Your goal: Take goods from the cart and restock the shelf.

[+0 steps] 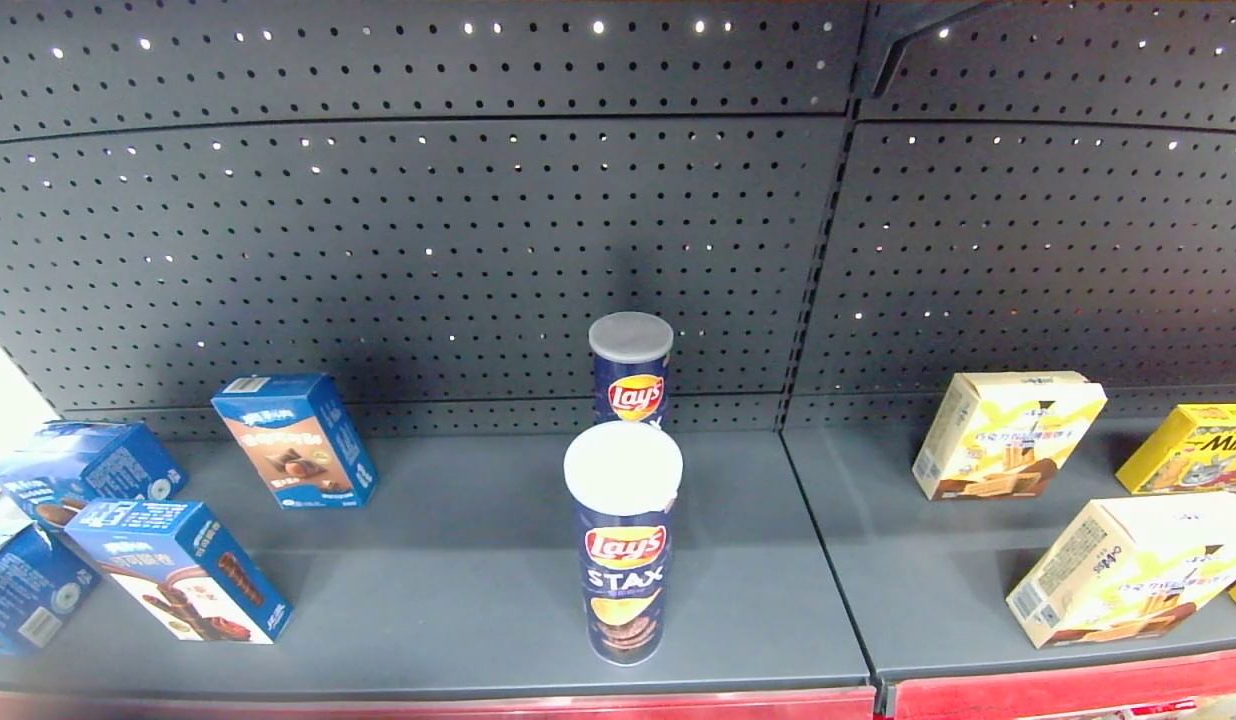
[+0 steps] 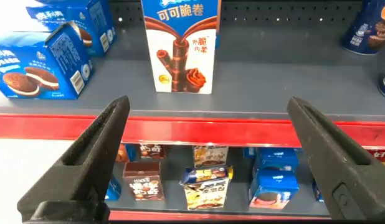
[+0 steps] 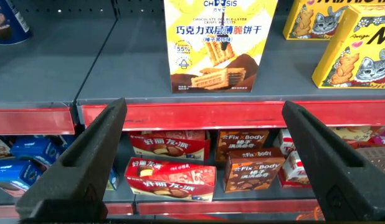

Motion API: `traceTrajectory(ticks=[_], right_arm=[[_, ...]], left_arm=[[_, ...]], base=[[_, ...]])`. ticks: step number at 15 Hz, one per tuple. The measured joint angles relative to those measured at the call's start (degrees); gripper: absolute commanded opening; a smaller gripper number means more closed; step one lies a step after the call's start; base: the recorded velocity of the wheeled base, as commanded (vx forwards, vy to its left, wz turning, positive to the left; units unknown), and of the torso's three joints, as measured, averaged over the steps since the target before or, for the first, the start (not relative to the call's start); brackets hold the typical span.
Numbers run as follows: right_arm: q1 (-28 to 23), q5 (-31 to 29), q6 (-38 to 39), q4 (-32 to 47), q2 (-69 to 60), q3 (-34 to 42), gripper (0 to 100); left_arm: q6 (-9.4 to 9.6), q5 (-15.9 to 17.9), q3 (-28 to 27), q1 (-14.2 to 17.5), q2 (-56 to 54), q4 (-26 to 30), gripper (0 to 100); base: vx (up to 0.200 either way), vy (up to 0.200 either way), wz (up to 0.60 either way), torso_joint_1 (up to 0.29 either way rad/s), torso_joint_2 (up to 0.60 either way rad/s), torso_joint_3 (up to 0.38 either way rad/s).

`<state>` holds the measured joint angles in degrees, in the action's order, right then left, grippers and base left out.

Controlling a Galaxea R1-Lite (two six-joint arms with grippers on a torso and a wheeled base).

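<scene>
- On the shelf (image 1: 458, 570), mid-bay, you've got 2 chip cans upright: front can (image 1: 623, 560) near the front edge, rear can (image 1: 631, 375) right behind it, by the back panel.
- Blue boxes (image 1: 296, 440) sit to the left and cream boxes (image 1: 1008, 435) to the right, both well apart from the cans.
- Left gripper (image 2: 208, 109): jaws wide open, empty, out in front of the red shelf edge (image 2: 192, 124), facing a wafer-roll box (image 2: 180, 46).
- Right gripper (image 3: 204, 106): jaws wide open too, empty, facing a biscuit box (image 3: 218, 43).
</scene>
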<state>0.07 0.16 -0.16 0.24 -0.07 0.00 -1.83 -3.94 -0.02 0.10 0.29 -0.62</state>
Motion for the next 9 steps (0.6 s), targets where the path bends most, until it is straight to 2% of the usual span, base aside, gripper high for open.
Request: traceTrajectory(ticks=[9], right_arm=[[0.0, 0.0, 0.0, 0.0, 0.0, 0.0, 100]], left_arm=[[0.20, 0.0, 0.0, 0.0, -0.1, 0.1, 100]], base=[[0.000, 0.000, 0.00, 0.000, 0.00, 0.000]])
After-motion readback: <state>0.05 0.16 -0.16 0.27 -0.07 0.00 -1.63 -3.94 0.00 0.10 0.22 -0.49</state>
